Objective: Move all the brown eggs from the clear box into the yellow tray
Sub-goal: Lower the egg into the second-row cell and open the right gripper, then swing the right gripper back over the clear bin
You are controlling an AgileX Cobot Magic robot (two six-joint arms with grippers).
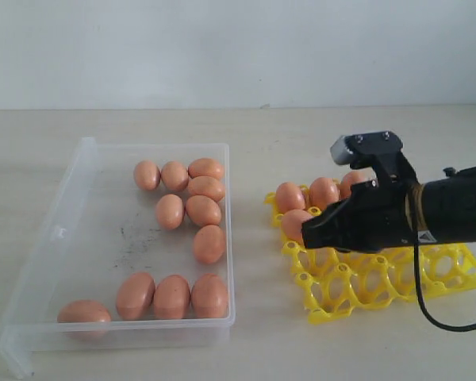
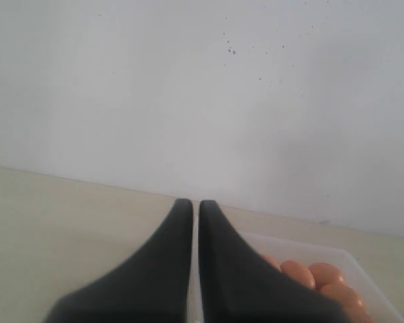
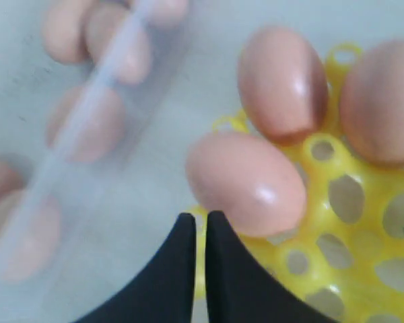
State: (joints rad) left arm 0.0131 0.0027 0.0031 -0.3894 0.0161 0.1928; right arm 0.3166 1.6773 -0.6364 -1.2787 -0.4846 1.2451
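Observation:
The clear box on the left holds several brown eggs, some clustered at its far right and a row along its near wall. Several more eggs sit in the far-left cups of the yellow tray on the right. My right gripper hangs over the tray's left edge, shut and empty. In the right wrist view its tips sit just beside an egg resting in the tray. My left gripper is shut on nothing, raised, with the box and some eggs beyond it.
The box and tray rest on a pale tabletop against a white wall. A bare strip of table separates box and tray. A black cable loops down from my right arm over the tray's near right part.

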